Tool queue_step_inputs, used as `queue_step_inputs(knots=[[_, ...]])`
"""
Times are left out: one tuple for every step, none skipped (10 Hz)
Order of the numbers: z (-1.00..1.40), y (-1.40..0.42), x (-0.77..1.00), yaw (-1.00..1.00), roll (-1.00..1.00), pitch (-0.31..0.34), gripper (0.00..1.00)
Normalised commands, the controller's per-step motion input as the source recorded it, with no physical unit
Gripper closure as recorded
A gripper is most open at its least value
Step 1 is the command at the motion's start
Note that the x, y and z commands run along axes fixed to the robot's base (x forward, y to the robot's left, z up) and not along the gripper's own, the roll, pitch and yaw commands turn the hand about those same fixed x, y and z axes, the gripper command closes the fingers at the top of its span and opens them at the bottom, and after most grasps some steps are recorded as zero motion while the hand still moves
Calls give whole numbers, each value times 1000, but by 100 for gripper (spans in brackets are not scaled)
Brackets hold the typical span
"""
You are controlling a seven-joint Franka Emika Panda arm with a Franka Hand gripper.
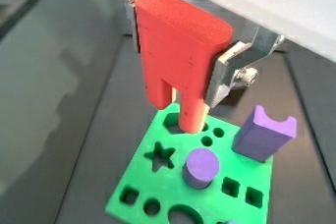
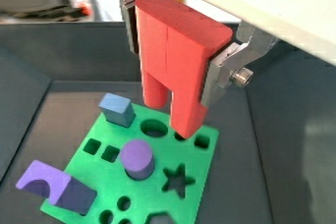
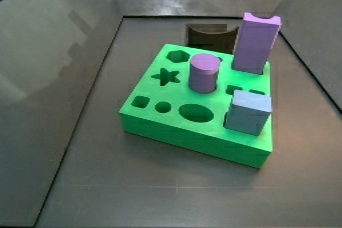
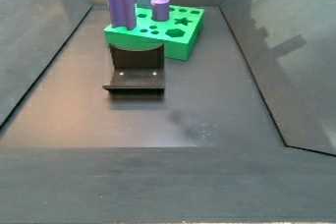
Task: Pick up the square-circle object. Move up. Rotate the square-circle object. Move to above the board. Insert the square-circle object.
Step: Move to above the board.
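Observation:
In both wrist views my gripper (image 1: 180,56) (image 2: 178,56) is shut on the square-circle object (image 1: 175,41) (image 2: 175,71), a red block held upright with its two prongs pointing down. The silver fingers (image 1: 226,68) clamp its two sides. Below it lies the green board (image 1: 141,181) (image 2: 199,161) with star, oval and round holes. The prong tips hang over the board's edge region and are not in a hole. Both side views show the board (image 3: 187,137) (image 4: 151,43) but neither the gripper nor the red block.
On the board stand a tall purple notched block (image 3: 257,42) (image 4: 120,5) (image 1: 266,133), a purple cylinder (image 3: 203,72) (image 2: 138,157) and a light blue block (image 3: 249,110) (image 2: 116,108). The dark fixture (image 4: 136,74) (image 3: 207,35) stands beside the board. Sloped bin walls surround the floor.

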Motion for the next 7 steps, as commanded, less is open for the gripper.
queue_step_inputs(knots=[[74, -253, 101, 1000, 14, 164, 100], [47, -146, 65, 1000, 17, 169, 100], [38, -103, 58, 1000, 18, 178, 100], [27, -75, 60, 1000, 20, 193, 100], [31, -55, 61, 1000, 25, 217, 100], [23, -43, 64, 1000, 33, 269, 100], [23, -36, 64, 847, 40, 255, 100]])
